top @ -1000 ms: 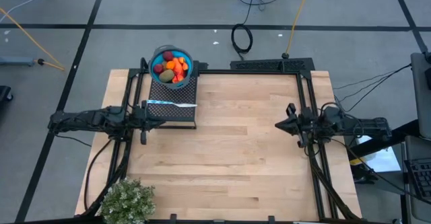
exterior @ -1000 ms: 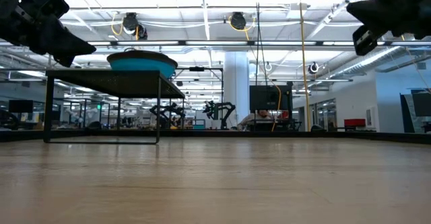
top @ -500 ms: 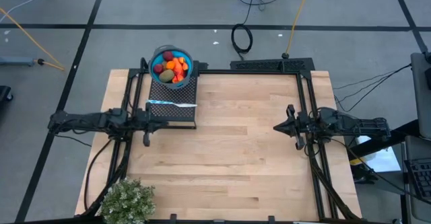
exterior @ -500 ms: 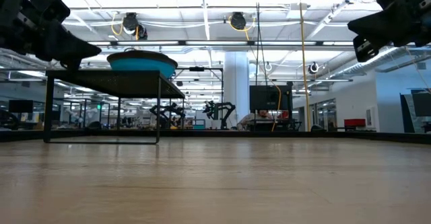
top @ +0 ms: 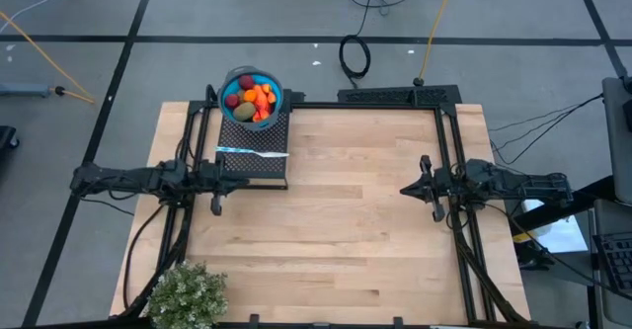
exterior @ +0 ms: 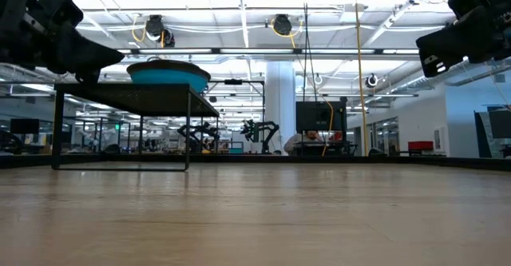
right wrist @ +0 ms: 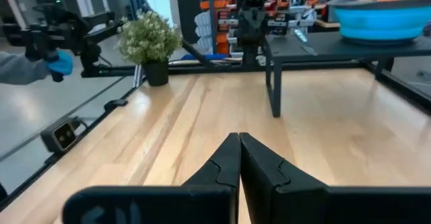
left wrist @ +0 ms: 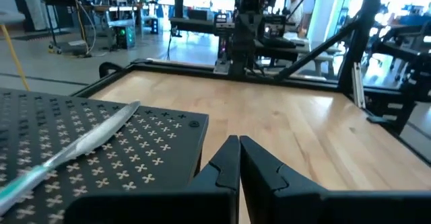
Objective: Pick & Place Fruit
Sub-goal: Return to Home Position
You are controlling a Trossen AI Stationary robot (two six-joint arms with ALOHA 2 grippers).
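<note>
Fruit (top: 253, 102) is all piled in the blue bowl (top: 228, 85), which sits on the far end of the black shelf (top: 259, 134) at the far-left part of the table (top: 346, 240). The knife (top: 252, 152) lies across the shelf on the bowl's near side, apart from it. We see no loose fruit on the table, so we judge placing done, with only the retreat to home left.

Left gripper (left wrist: 238, 143): fingers pressed together, holding nothing. It hangs at the shelf's near edge, a little above its top, with the knife near. Right gripper (right wrist: 238, 142): fingers also together and empty, out over the table's right side, well apart from shelf and bowl.

Risks, as we judge them:
- The left arm is the one to watch. If it dips or swings toward the shelf while pulling back, it could clip the edge and slide the knife off.
- A harder knock could jolt the shelf. The bowl stands right at the far end, so it might tip and spill fruit off the table.
- The plant (top: 186, 294) at the near-left corner is well apart, so trouble there is unlikely.
- The right arm has nothing near it.
</note>
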